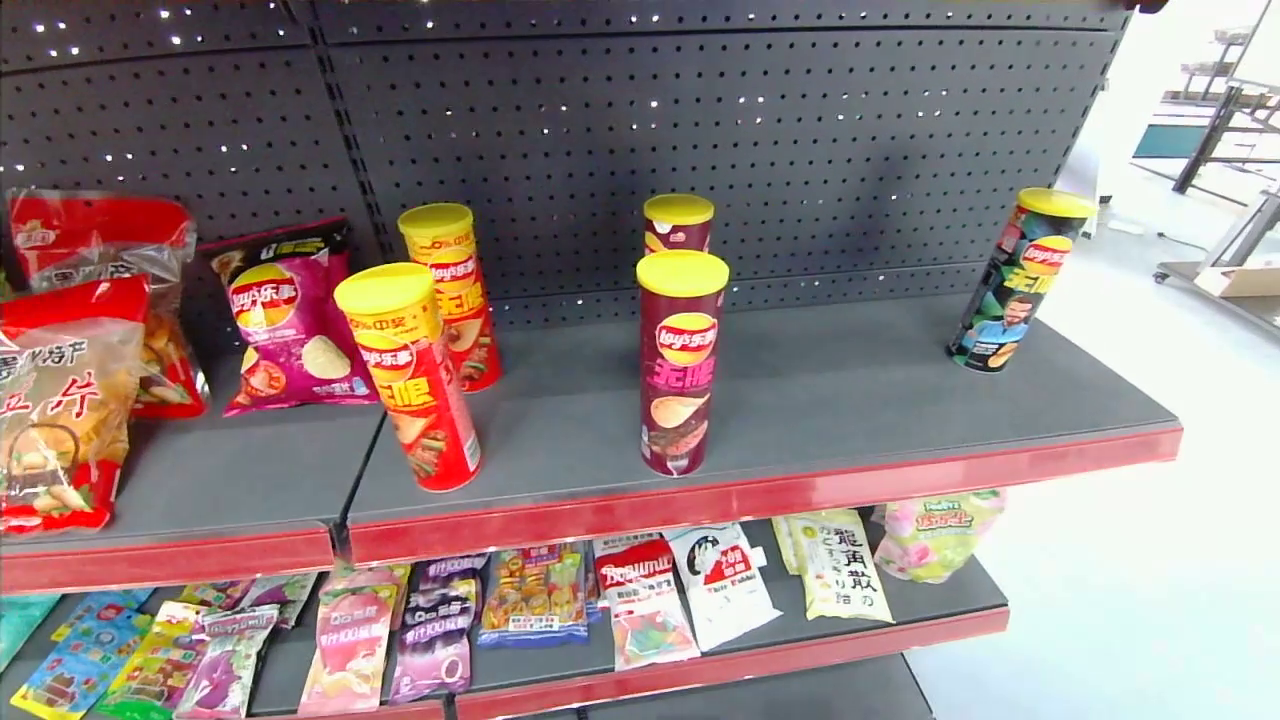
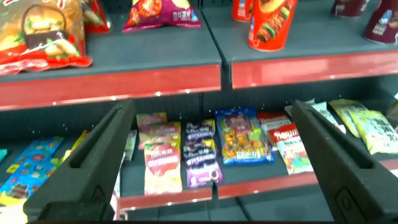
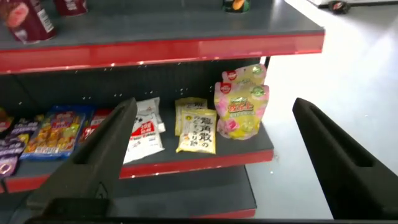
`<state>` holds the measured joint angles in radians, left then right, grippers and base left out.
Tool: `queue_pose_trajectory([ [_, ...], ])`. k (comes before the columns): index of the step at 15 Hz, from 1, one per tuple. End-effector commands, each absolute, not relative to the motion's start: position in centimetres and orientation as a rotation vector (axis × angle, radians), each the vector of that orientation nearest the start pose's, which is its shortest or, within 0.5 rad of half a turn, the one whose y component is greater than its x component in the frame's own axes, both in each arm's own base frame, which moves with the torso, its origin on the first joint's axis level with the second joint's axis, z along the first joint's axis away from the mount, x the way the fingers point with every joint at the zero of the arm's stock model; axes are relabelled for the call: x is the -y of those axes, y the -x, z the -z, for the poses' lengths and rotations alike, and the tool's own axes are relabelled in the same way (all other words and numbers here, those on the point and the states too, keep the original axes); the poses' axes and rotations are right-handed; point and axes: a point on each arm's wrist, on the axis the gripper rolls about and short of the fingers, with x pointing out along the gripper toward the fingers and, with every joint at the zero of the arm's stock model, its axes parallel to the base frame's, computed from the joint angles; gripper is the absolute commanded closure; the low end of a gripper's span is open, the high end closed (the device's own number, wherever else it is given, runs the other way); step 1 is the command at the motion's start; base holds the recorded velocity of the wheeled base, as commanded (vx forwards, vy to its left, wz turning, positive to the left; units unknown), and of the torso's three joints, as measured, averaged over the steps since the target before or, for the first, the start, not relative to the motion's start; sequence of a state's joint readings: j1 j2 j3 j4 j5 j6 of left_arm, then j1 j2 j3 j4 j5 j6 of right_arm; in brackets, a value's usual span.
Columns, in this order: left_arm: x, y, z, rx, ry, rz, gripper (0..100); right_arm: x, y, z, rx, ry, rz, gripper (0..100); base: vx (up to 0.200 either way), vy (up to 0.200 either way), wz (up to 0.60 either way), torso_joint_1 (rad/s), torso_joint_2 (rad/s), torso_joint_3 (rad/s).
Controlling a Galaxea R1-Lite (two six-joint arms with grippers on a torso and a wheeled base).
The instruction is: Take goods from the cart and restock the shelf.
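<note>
The grey shelf with a red front lip (image 1: pixel 760 490) carries two red chip cans (image 1: pixel 410 375), two maroon chip cans (image 1: pixel 683 360) and a dark green can (image 1: pixel 1010 280) at its right end, all upright with yellow lids. My left gripper (image 2: pixel 214 165) is open and holds nothing; it hangs in front of the lower shelf, below the red can (image 2: pixel 270 25). My right gripper (image 3: pixel 214 162) is also open with nothing in it, facing the lower shelf's right end, where a pale green-and-pink pouch (image 3: pixel 241 102) stands.
A purple chip bag (image 1: pixel 290 320) and red snack bags (image 1: pixel 60 400) fill the upper shelf's left part. Between the maroon cans and the green can there is bare shelf. Flat candy packets (image 1: pixel 530 595) line the lower shelf. To the right lies open white floor (image 1: pixel 1150 560).
</note>
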<state>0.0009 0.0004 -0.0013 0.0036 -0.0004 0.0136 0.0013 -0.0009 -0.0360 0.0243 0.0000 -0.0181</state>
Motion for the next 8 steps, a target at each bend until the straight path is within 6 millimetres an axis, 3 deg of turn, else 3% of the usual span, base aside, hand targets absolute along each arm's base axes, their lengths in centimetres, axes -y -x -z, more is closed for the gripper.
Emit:
queue_pose_trajectory([
  [1, 0.0, 2.29, -7.56, -0.002, -0.014, -0.002, 0, 0.0, 2.56, -8.27, 0.011, 0.018, -0.001, 0, 0.0, 0.0, 0.6, 0.022, 0.01, -0.002],
  [8, 0.0, 2.29, -7.56, -0.002, -0.014, -0.002, 0, 0.0, 2.56, -8.29, 0.012, 0.023, -0.004, 0, 0.0, 0.0, 0.6, 0.004, 0.0, 0.0],
])
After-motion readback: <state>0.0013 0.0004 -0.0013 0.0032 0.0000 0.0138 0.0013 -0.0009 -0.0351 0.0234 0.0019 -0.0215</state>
